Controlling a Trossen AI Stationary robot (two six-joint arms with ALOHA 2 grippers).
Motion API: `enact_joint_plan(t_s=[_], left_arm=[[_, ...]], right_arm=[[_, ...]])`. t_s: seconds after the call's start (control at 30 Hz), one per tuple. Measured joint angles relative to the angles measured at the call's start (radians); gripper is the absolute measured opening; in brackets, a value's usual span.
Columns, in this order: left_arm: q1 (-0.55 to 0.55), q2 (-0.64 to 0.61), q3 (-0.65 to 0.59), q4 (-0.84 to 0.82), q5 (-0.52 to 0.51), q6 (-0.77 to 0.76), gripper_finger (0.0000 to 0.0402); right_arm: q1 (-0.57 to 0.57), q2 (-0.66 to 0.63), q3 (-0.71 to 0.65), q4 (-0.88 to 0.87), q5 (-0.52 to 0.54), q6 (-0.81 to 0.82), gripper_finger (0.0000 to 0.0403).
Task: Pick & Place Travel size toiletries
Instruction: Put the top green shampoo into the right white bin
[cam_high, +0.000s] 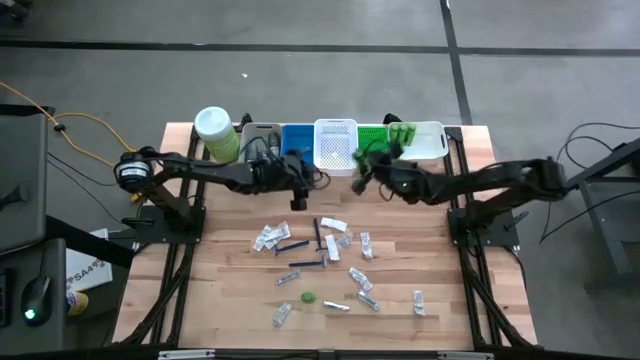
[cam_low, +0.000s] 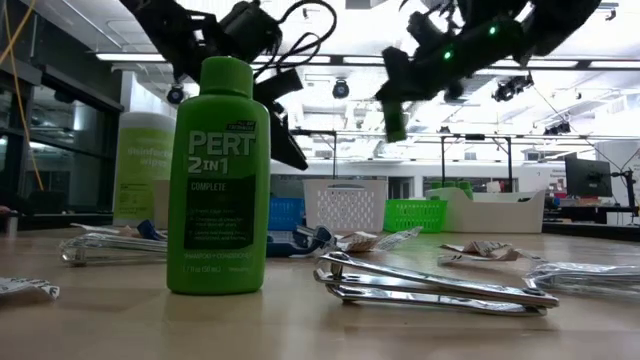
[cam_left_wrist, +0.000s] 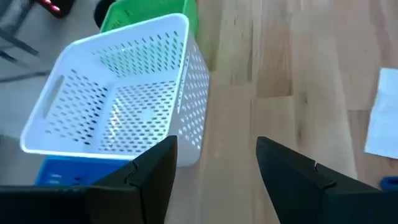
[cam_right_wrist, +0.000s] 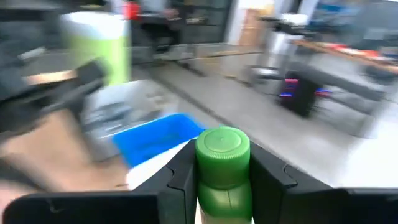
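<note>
1. High view first: I see my left gripper (cam_high: 298, 203) just in front of the blue bin (cam_high: 296, 139), at the back of the wooden table (cam_high: 230, 290).
2. Left wrist view shows its two dark fingers (cam_left_wrist: 152, 177) spread apart with bare wood between them and nothing held. The white perforated basket (cam_left_wrist: 118, 102) sits just past them, with a blue bin edge and a green bin behind.
3. My right gripper (cam_high: 362, 180) hangs in front of the white basket (cam_high: 336, 145) and the green bin (cam_high: 372, 140).
4. Right wrist view: its fingers (cam_right_wrist: 180, 177) are closed against both sides of a small green bottle (cam_right_wrist: 222, 168), cap facing the camera. The blue bin (cam_right_wrist: 155, 138) and the large pale-green jar (cam_right_wrist: 99, 50) lie blurred beyond.
5. Low view shows that bottle (cam_low: 395, 122) lifted clear of the table, above the bins.
6. The other toiletries lie scattered mid-table: clear sachets (cam_high: 266, 238), dark blue sticks (cam_high: 292, 246), and a green bottle (cam_high: 308, 297) near the front.
7. In the low view that bottle (cam_low: 217, 175) stands upright close to the lens, with metal clippers (cam_low: 420, 283) lying beside it.
8. The white tray (cam_high: 425, 142) ends the bin row on the right; the grey bin (cam_high: 262, 135) sits beside the jar (cam_high: 215, 133).
</note>
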Motion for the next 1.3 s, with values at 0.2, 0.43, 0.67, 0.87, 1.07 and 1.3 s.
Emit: enact_joint_plan(t_s=[0.2,0.43,0.67,0.87,1.07,1.3], left_arm=[[0.051,-0.048,-0.034,0.013,0.062,-0.015,0.0218],[0.053,-0.186,-0.141,0.109,0.102,0.015,0.0218],[0.053,-0.325,-0.264,0.181,0.107,0.026,0.0218],[0.053,-0.409,-0.324,0.183,0.107,0.033,0.0218],[0.053,-0.423,-0.348,0.199,0.109,0.05,0.0218],[0.053,-0.422,-0.348,0.208,0.136,0.053,0.0218]], right_arm=[[-0.088,-0.142,0.0,-0.23,0.222,0.058,0.0091],[-0.254,-0.174,-0.019,-0.475,0.332,0.278,0.0091],[-0.379,-0.174,-0.134,-0.389,0.351,0.387,0.0091],[-0.466,-0.165,-0.229,-0.24,0.321,0.43,0.0091],[-0.525,-0.13,-0.286,-0.11,0.296,0.447,0.0091],[-0.566,0.003,-0.307,0.058,0.274,0.464,0.0091]])
